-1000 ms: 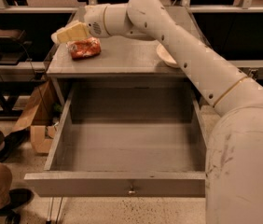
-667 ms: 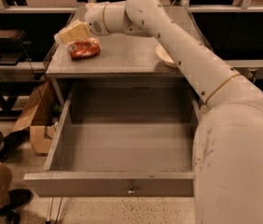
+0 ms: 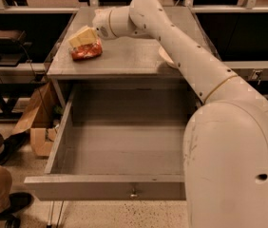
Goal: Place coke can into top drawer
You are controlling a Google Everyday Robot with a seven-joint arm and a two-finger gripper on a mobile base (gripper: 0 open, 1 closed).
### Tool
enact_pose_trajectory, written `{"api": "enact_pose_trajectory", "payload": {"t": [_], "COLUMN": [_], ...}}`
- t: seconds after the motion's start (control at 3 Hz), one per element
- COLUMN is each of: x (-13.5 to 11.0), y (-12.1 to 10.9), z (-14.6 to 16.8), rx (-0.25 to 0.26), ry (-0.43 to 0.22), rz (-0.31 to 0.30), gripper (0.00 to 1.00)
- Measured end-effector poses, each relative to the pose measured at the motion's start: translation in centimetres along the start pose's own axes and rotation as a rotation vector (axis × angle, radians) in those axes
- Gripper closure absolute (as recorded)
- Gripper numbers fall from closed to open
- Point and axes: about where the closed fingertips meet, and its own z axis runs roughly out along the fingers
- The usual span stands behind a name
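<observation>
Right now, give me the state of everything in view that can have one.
coke can: dented, on the cabinet top, not in the drawer.
top drawer: pulled open, no can inside.
gripper: directly over the coke can at the cabinet top's left side.
bowl: on the cabinet top, mostly hidden behind the arm.

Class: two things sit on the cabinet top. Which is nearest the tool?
The red can, at the left, just under the tool; the cream bowl sits apart at the right edge.
</observation>
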Motion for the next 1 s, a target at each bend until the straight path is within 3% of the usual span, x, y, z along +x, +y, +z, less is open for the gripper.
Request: {"api": "enact_pose_trajectory", "payload": {"t": [0.67,1.0], "x": [3.7,5.1], "y": [-0.8,-0.5], "z": [1.3,2.3], "rx": [-0.004,-0.041], "ry": [0.077,0.135], "rz": [0.041,0.062], "gripper": [0.0,0.0]}}
